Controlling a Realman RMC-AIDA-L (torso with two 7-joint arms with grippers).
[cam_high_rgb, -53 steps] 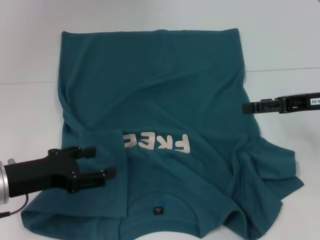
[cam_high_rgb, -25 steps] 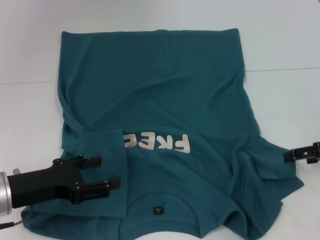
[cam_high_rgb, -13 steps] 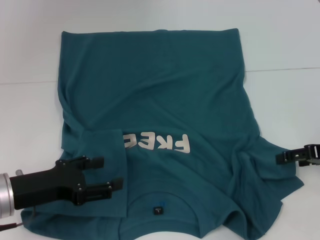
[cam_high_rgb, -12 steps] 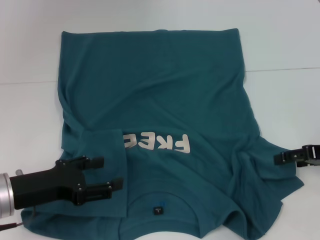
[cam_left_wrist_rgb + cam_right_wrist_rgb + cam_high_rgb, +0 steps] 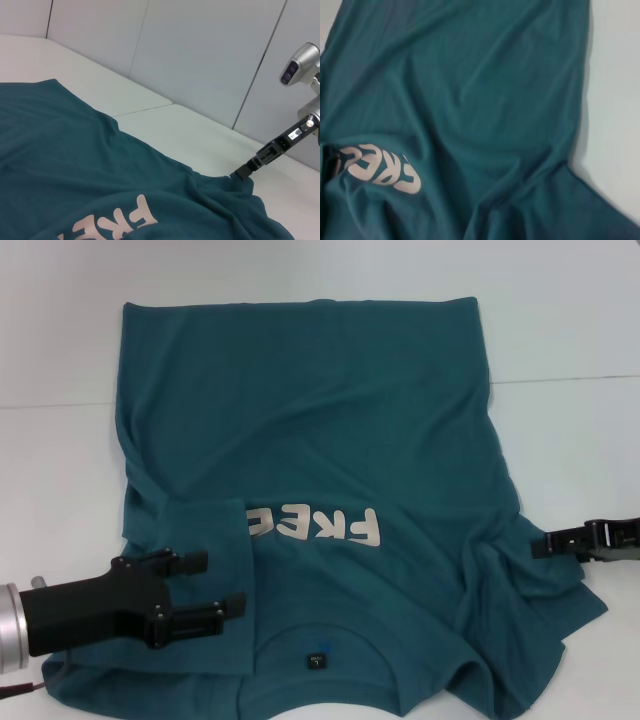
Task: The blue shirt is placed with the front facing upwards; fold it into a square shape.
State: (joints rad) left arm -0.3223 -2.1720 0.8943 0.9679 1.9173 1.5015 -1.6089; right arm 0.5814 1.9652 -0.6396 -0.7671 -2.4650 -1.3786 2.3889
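Worktop (image 5: pixel 560 320): white, carrying everything.
Blue shirt (image 5: pixel 310 430): spread front-up across the worktop, collar nearest the robot; its left sleeve is folded in over the chest, covering part of the "FREE!" lettering (image 5: pixel 315 525) — the right sleeve lies rumpled.
Left gripper (image 5: pixel 220 585): over the folded sleeve, fingers apart, nothing between them.
Right gripper (image 5: pixel 545 544): tip at the rumpled sleeve's edge — can't tell whether it's open or closed.
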